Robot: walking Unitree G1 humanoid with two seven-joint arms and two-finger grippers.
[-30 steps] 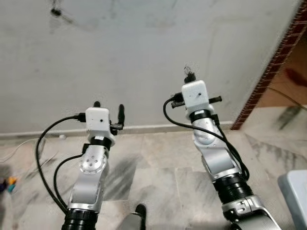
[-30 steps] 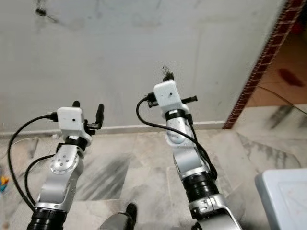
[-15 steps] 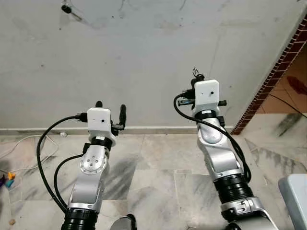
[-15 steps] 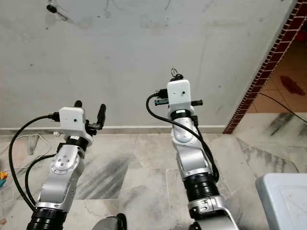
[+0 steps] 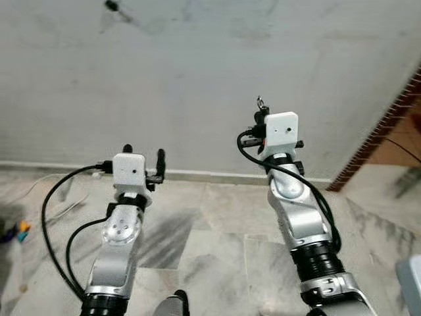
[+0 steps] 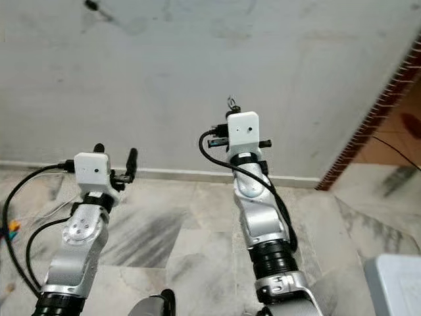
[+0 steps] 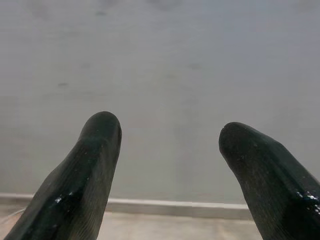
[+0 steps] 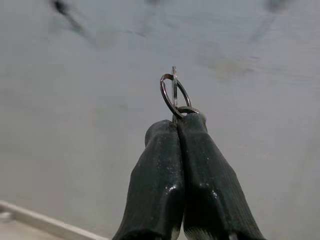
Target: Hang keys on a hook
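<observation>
Left eye view: hook (image 5: 112, 6) at 11 o'clock on the wall. Left claw (image 5: 143, 154) gapes empty. Right claw (image 8: 176, 130), at 1 o'clock, pinches the keys (image 8: 173, 92) below their ring. Light, rigid, slippery metal; best gripped as now, ring free.

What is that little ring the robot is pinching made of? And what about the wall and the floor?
Key ring: thin shiny wire, likely metal; it glints, pinched in the right pincer.
Wall: dull grey, stained, probably painted plaster or cement.
Floor: pale veined slabs with seams, marble-like.
</observation>
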